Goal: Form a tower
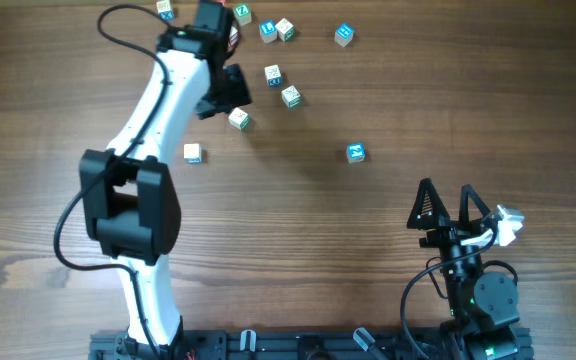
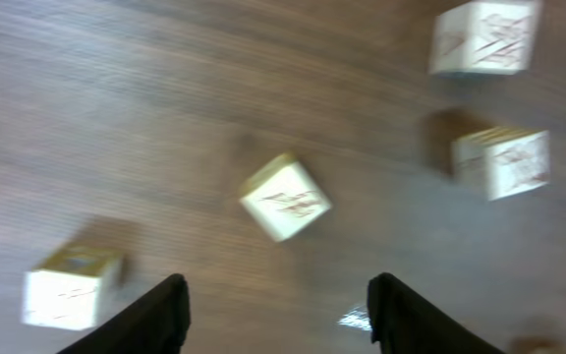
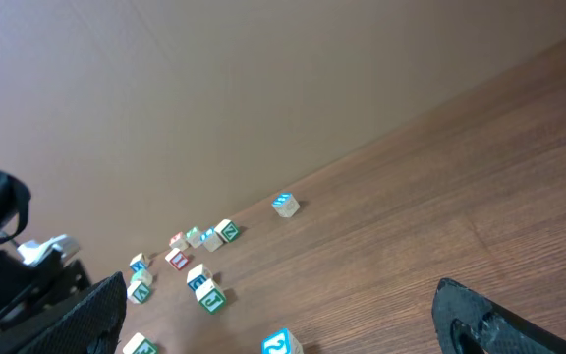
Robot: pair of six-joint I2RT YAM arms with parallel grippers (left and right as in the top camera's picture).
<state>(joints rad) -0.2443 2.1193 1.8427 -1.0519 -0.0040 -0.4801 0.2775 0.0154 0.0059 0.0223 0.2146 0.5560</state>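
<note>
Bench of brown wood [image 1: 488, 110] carrying two robot arms and a scatter of small pale letter cubes. Nearest the base, well back from the left gripper [image 2: 278, 295] and off to its right, the right gripper [image 1: 446, 190] sits with its fingers spread wide and nothing between them.

The left gripper reaches far across the bench, in among the cubes. Its wrist view, somewhat blurred, shows two dark fingers [image 2: 160, 315] parted, with bare bench in the gap and nothing held. Just ahead of the left gripper, roughly centred on that gap, lies one loose cube [image 2: 285, 202]. It is flat on the bench but turned cornerwise, so its faces do not line up with the fingers. A second cube [image 2: 72, 285] lies close by one finger, and a pair of cubes [image 2: 502, 162] sits ahead toward the other side. Farther beyond the left gripper, more cubes [image 1: 268, 30] lie apart.

No tower can be made out. Every cube seems to rest alone, though a stack would be hard to tell from above. The left arm is by far the nearer, and a wrist turn to square the fingers with the cube looks needed before a grasp.
</note>
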